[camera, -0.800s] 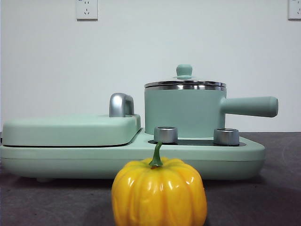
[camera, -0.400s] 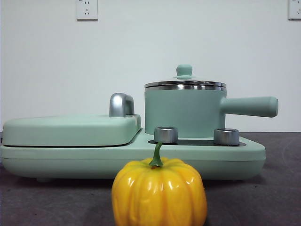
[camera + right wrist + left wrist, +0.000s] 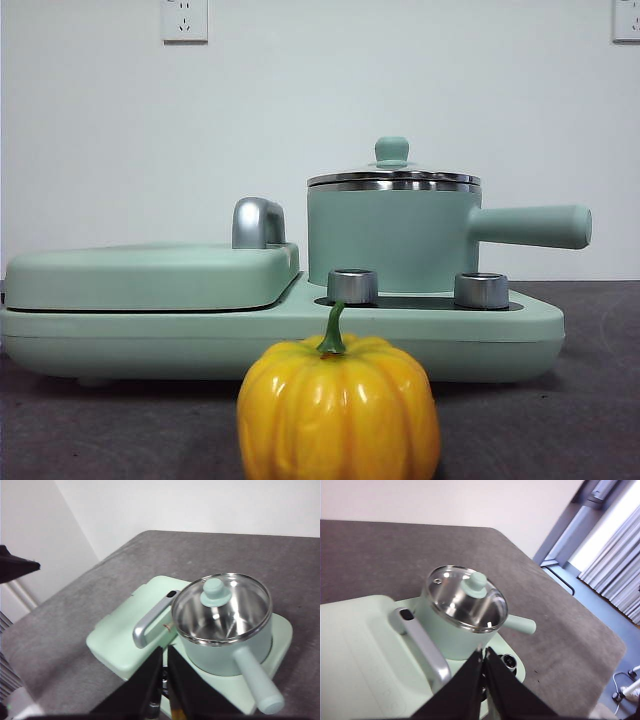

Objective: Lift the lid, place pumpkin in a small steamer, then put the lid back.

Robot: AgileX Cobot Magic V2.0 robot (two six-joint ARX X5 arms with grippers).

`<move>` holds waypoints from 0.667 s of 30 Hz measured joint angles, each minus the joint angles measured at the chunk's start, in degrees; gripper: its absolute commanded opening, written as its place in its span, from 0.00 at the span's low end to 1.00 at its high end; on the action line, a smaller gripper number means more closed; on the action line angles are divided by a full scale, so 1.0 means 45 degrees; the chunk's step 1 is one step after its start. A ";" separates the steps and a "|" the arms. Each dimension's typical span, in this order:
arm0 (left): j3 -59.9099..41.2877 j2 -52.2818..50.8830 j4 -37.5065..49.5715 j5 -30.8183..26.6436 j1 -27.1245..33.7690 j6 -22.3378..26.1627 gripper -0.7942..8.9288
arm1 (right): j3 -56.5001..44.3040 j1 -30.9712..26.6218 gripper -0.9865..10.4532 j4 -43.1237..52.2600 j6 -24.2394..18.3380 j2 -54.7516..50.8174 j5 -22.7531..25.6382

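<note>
The yellow-orange pumpkin (image 3: 338,410) stands on the table at the front, before the appliance. The small steamer (image 3: 390,245) sits on the right of the mint-green base (image 3: 150,335), its long handle (image 3: 530,226) pointing right. The glass lid (image 3: 392,178) with its mint knob (image 3: 391,150) rests on the steamer. The left wrist view shows lid (image 3: 455,602) and steamer (image 3: 442,637) below my left gripper (image 3: 483,652), which is shut and empty. The right wrist view shows lid (image 3: 235,615) and steamer (image 3: 220,657) below my right gripper (image 3: 164,652), also shut and empty. Neither gripper shows in the front view.
A flat mint-green griddle cover (image 3: 150,275) with a chrome handle (image 3: 258,222) fills the left of the base. Two steel dials (image 3: 352,286) (image 3: 481,290) stand in front of the steamer. The table edge (image 3: 600,630) lies to the side.
</note>
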 measured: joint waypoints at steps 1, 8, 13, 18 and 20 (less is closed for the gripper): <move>0.0000 0.0053 0.0083 0.0010 -0.0005 0.0049 0.11 | 0.0000 0.0000 0.10 0.0019 -0.0073 0.0019 0.0063; 0.0005 0.0515 0.0257 0.0010 0.0000 0.0136 0.42 | 0.0000 0.0000 0.33 0.0044 -0.0262 0.0024 0.0758; 0.0005 0.0845 0.0277 0.0010 0.0000 0.0141 0.58 | 0.0000 -0.0005 0.54 0.0044 -0.0262 0.0024 0.1379; 0.0019 0.1355 0.0408 0.0010 0.0000 0.0131 0.58 | 0.0000 0.0000 0.54 0.0044 -0.0267 0.0024 0.1365; 0.0170 0.1792 0.0330 0.0010 -0.0039 0.0131 0.58 | 0.0000 0.0000 0.54 0.0053 -0.0267 0.0024 0.1360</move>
